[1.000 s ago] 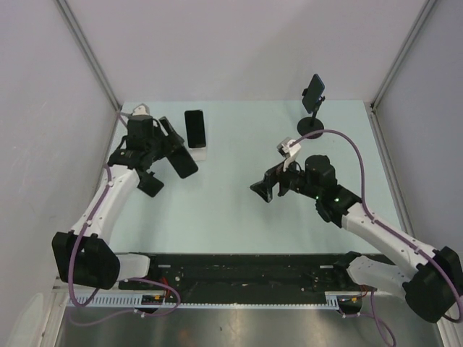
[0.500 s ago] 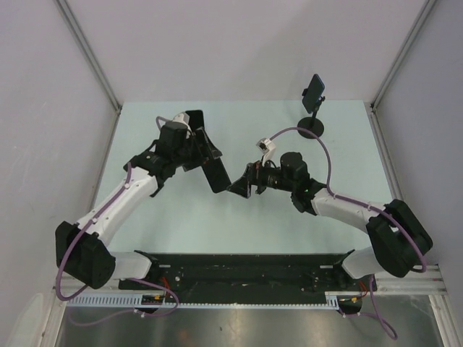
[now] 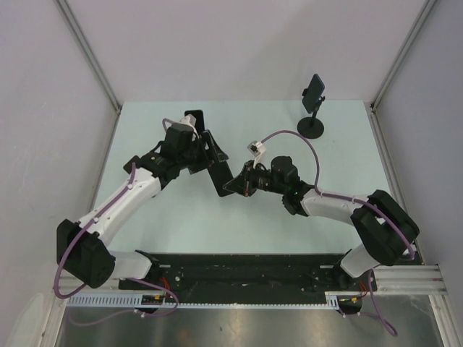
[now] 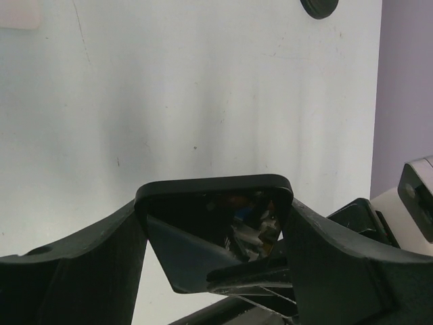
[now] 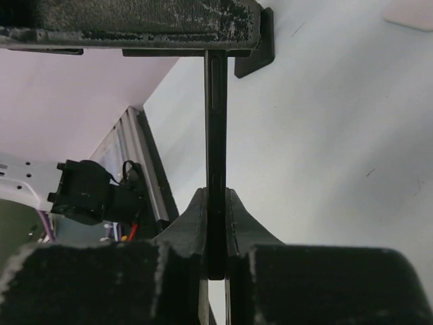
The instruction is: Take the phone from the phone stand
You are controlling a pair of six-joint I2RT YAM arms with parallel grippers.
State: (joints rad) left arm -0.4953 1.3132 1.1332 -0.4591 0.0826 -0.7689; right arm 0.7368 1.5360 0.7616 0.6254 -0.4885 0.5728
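Observation:
A black phone [image 3: 215,165] hangs above the middle of the table, held between both arms. My left gripper [image 3: 210,155] is shut on it across its width; in the left wrist view the phone [image 4: 203,223] fills the gap between the two fingers. My right gripper [image 3: 233,185] is shut on the phone's near end. The right wrist view shows the phone [image 5: 216,122] edge-on, pinched between the pads [image 5: 237,220]. A pale flat stand [image 4: 19,13] lies bare on the table, far left in the left wrist view.
A second dark phone [image 3: 313,92] sits tilted on a black pole stand with a round base [image 3: 312,129] at the back right. Grey walls close in the table at the left, back and right. The arms' black base rail [image 3: 239,271] runs along the near edge.
The left arm carried the phone from the back left to the middle. The right arm swung left to meet it, and its jaws went from open to shut on the phone's end.

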